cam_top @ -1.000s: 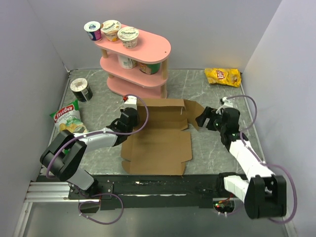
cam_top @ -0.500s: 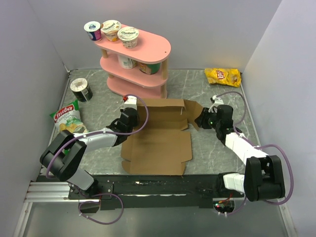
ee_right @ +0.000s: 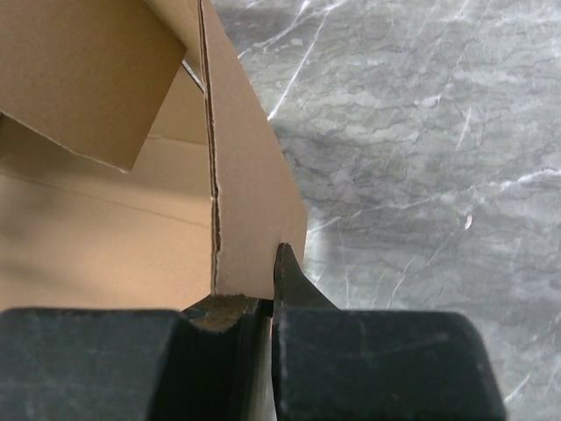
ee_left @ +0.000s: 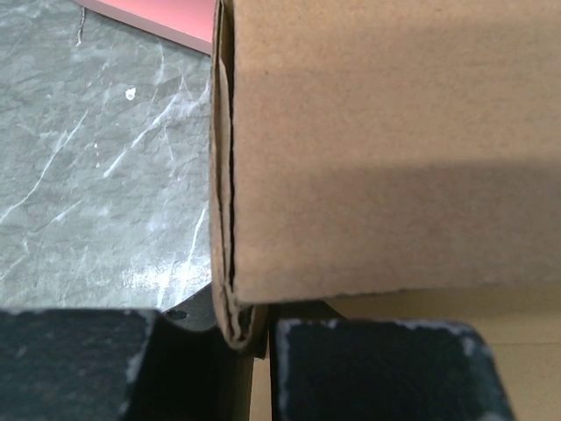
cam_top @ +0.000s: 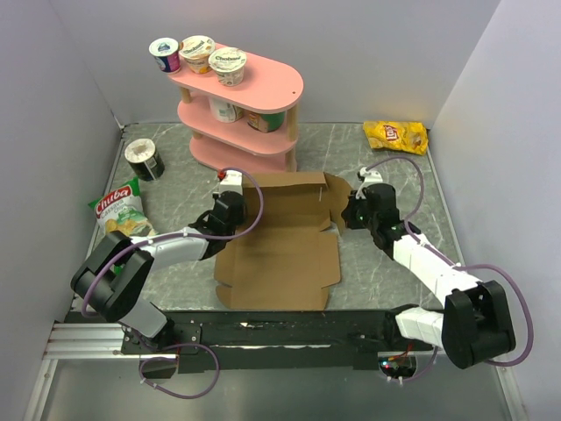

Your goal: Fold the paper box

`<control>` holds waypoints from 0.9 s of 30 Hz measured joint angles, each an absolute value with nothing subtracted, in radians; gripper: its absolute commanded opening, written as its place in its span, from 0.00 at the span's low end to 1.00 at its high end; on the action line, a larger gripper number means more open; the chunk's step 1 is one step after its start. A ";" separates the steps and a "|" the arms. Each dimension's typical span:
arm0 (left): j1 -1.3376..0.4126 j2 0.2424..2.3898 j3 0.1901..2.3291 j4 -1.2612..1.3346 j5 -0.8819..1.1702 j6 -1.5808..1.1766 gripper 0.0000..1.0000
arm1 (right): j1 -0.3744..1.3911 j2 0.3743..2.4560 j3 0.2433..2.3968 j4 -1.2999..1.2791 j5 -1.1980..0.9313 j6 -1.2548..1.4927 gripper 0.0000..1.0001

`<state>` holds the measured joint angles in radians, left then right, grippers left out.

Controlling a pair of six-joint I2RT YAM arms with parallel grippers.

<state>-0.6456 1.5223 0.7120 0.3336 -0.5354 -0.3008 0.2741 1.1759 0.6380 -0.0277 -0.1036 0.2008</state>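
The paper box (cam_top: 280, 250) is a brown die-cut cardboard sheet lying mid-table, its back wall and side flaps partly raised. My left gripper (cam_top: 230, 205) is at the box's back left corner. In the left wrist view it (ee_left: 254, 331) is shut on the doubled edge of the folded cardboard wall (ee_left: 377, 149). My right gripper (cam_top: 351, 213) is at the box's back right corner. The right wrist view shows it (ee_right: 268, 303) shut on the lower edge of an upright side flap (ee_right: 254, 202), with the box's inside to its left.
A pink three-tier shelf (cam_top: 254, 114) with yogurt cups stands just behind the box. A yellow chip bag (cam_top: 396, 136) lies at the back right, a green-and-white snack bag (cam_top: 121, 210) and a dark round tin (cam_top: 144, 160) at the left. Walls enclose three sides.
My right gripper moved left to the box's right flap and closed on it; the flap now stands more upright. The left arm has held still.
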 measured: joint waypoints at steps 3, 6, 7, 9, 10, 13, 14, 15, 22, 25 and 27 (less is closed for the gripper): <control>-0.654 1.526 0.712 0.333 -0.552 -0.301 0.12 | 0.293 1.177 0.677 -0.087 -0.075 0.233 0.00; -0.668 1.535 0.719 0.336 -0.570 -0.301 0.12 | 0.313 1.182 0.707 -0.130 -0.048 0.273 0.00; -0.672 1.537 0.720 0.336 -0.573 -0.301 0.12 | 0.323 1.184 0.711 -0.138 -0.038 0.289 0.00; -0.678 1.538 0.721 0.336 -0.576 -0.301 0.13 | 0.345 1.191 0.715 -0.152 -0.016 0.319 0.00; -0.679 1.538 0.721 0.336 -0.577 -0.301 0.13 | 0.354 1.195 0.717 -0.153 -0.007 0.329 0.00; -0.681 1.541 0.725 0.335 -0.578 -0.301 0.13 | 0.398 1.214 0.724 -0.154 0.047 0.364 0.00; -0.682 1.541 0.725 0.334 -0.579 -0.302 0.12 | 0.414 1.218 0.726 -0.154 0.065 0.373 0.00; -0.682 1.541 0.725 0.334 -0.579 -0.302 0.12 | 0.435 1.222 0.728 -0.152 0.086 0.382 0.00; -0.685 1.542 0.725 0.334 -0.585 -0.302 0.13 | 0.559 1.232 0.728 -0.141 0.216 0.422 0.00; -0.689 1.543 0.725 0.334 -0.591 -0.302 0.13 | 0.610 1.246 0.729 -0.133 0.276 0.426 0.00; -0.692 1.543 0.726 0.332 -0.596 -0.302 0.13 | 0.638 1.264 0.741 -0.142 0.315 0.427 0.02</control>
<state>-0.6918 1.5429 0.7261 0.3317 -0.5961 -0.3016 0.6384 1.2644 0.7414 -0.1417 0.3153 0.4267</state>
